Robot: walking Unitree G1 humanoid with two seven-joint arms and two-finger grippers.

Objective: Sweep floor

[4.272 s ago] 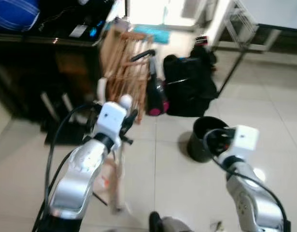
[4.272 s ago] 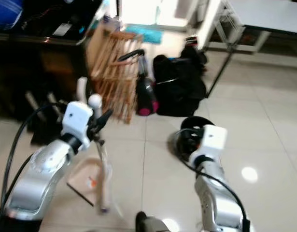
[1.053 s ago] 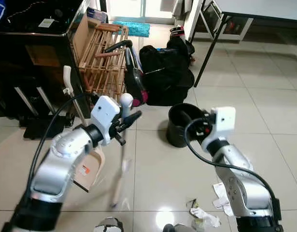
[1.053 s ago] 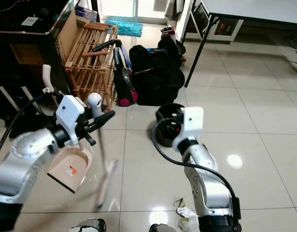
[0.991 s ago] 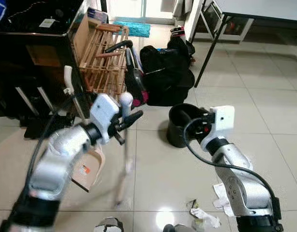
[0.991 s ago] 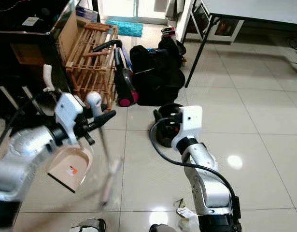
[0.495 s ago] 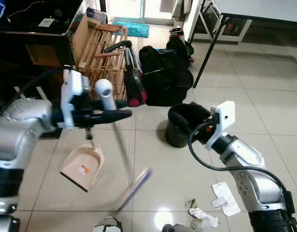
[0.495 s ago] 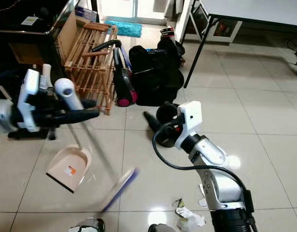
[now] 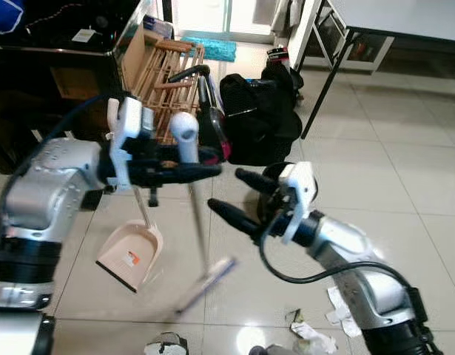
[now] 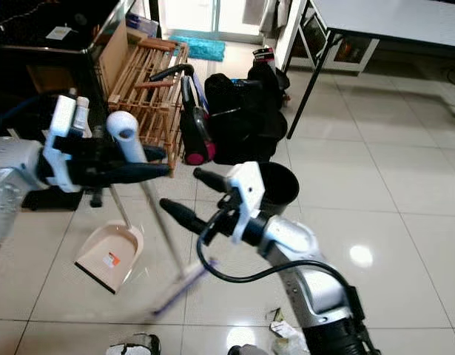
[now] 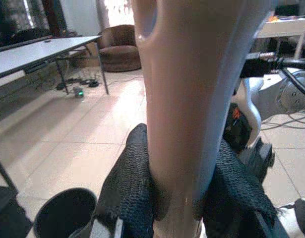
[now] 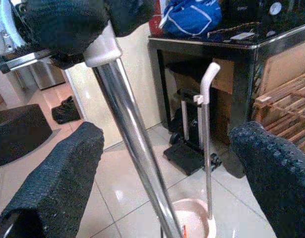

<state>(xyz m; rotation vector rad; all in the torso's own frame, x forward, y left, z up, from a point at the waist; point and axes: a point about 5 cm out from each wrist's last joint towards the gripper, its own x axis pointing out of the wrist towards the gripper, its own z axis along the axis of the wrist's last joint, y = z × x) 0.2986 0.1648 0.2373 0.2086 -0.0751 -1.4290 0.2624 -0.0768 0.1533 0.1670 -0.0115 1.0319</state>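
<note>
My left gripper (image 9: 212,161) is shut on the white grip of the broom (image 9: 184,133), seen up close as the broom handle (image 11: 182,99) between black fingers (image 11: 135,183). The metal shaft (image 9: 199,222) slants down to a blurred brush head (image 9: 212,275) on the tiles. My right gripper (image 9: 228,194) is open just right of the shaft; in its wrist view the shaft (image 12: 137,148) passes between the spread fingers (image 12: 58,173) without touching. A pink dustpan (image 9: 131,255) stands on the floor to the left. Crumpled paper scraps (image 9: 312,336) lie near my feet.
A black bin (image 10: 277,188) stands behind my right arm. Black bags (image 9: 260,122), a vacuum cleaner (image 9: 212,126) and a wooden rack (image 9: 164,74) sit further back. A dark cabinet (image 9: 57,74) lies to the left, a table leg (image 9: 323,81) to the right.
My right gripper has swung left from the bin to the broom shaft, fingers spread. The left gripper has shifted slightly right, holding the broom as before.
</note>
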